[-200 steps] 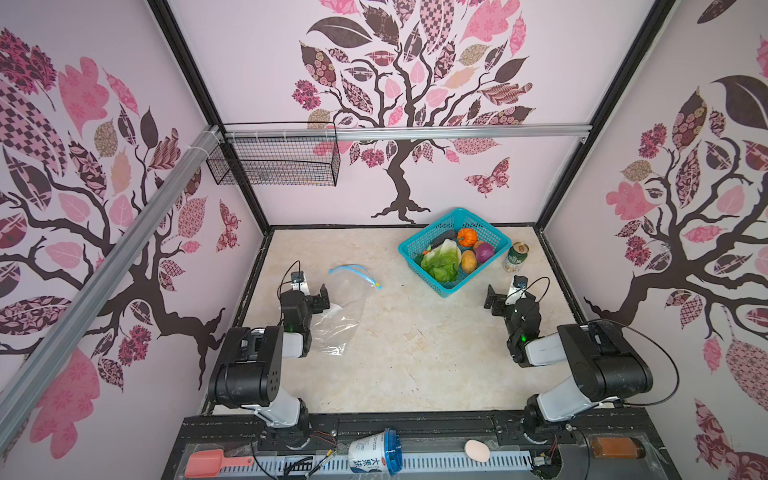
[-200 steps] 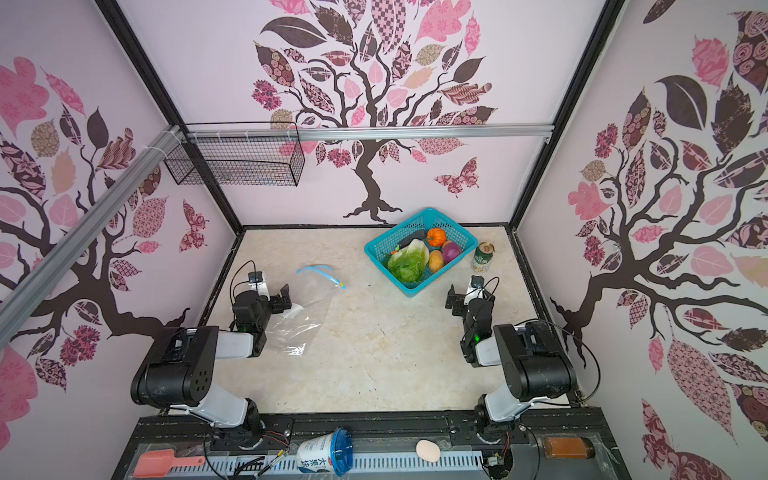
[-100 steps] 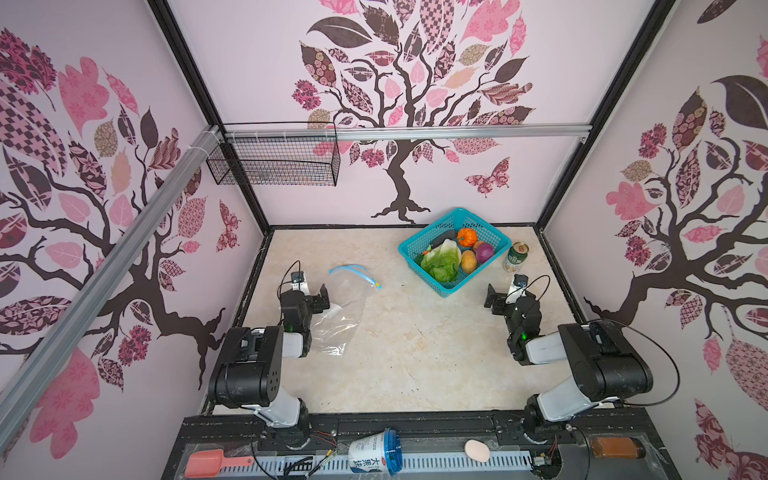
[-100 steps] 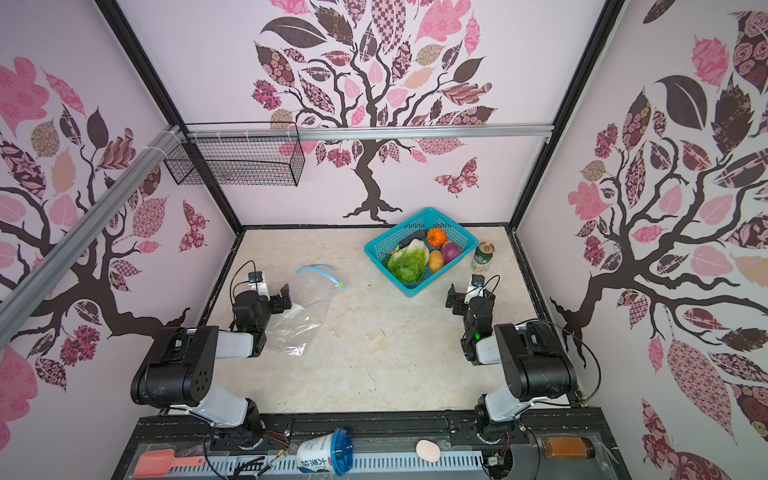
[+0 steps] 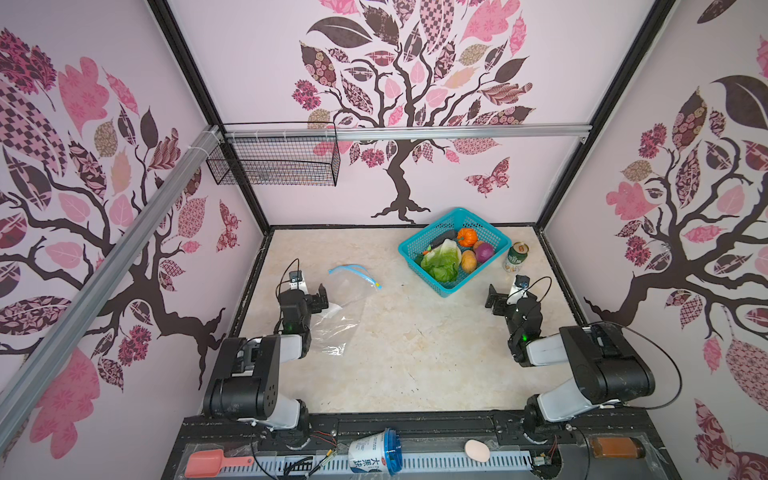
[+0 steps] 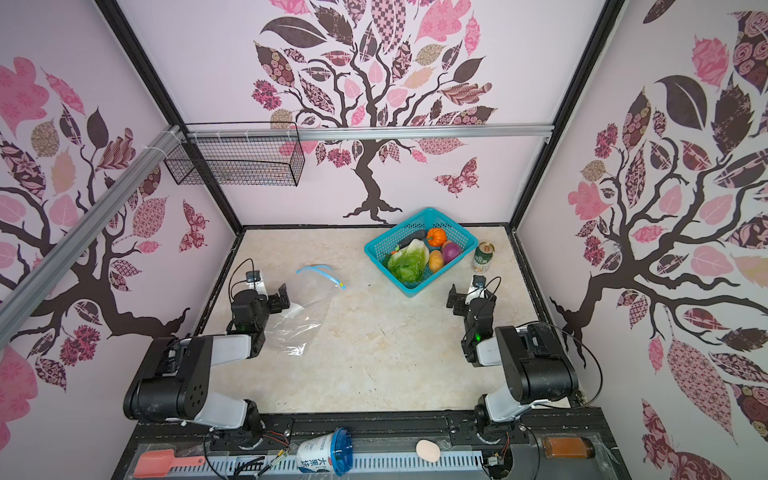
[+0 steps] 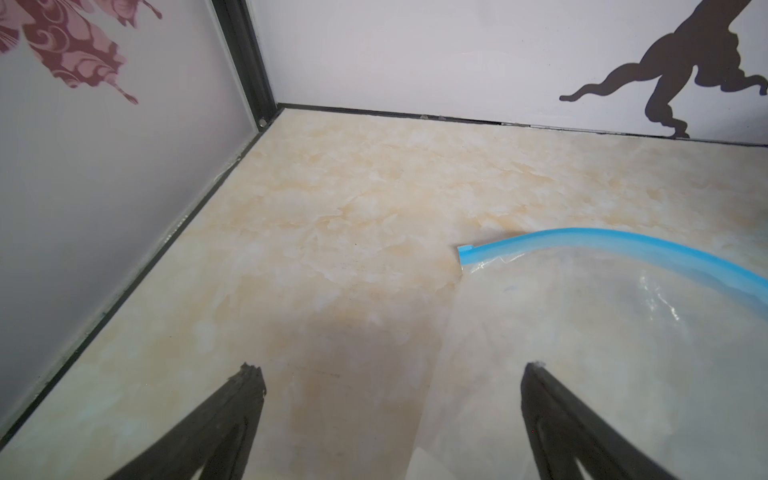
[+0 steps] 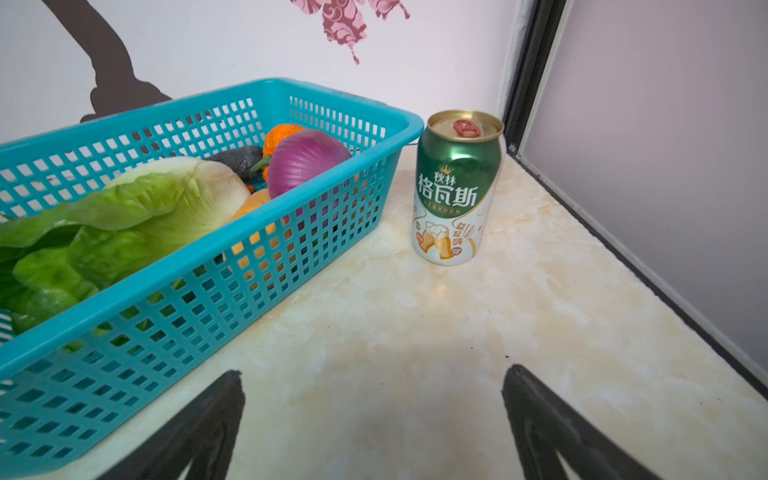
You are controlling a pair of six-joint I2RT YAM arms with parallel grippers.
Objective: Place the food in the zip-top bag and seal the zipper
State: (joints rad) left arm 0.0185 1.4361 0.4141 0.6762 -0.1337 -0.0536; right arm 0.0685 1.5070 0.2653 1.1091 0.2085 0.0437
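The zip-top bag (image 5: 340, 309) lies flat and clear on the marble table at the left, its light-blue zipper (image 5: 353, 272) on the far side, arched up. My left gripper (image 5: 309, 297) stands open at the bag's left edge, one finger over the plastic (image 7: 602, 332), nothing between the fingers (image 7: 536, 374). The food sits in a teal basket (image 5: 469, 282) at the back right: cabbage (image 5: 442, 262), pumpkin (image 5: 467, 236), purple onion (image 8: 307, 162), potato (image 5: 468, 259). My right gripper (image 5: 505, 297) is open and empty, in front of the basket's right corner (image 8: 208, 311).
A green drink can (image 8: 457, 187) stands just right of the basket, close to the right wall. A black wire basket (image 5: 274, 166) hangs on the back-left wall. On the front rail lie a red scoop (image 5: 208, 463), a cup (image 5: 374, 457) and a pale egg-shaped thing (image 5: 477, 450).
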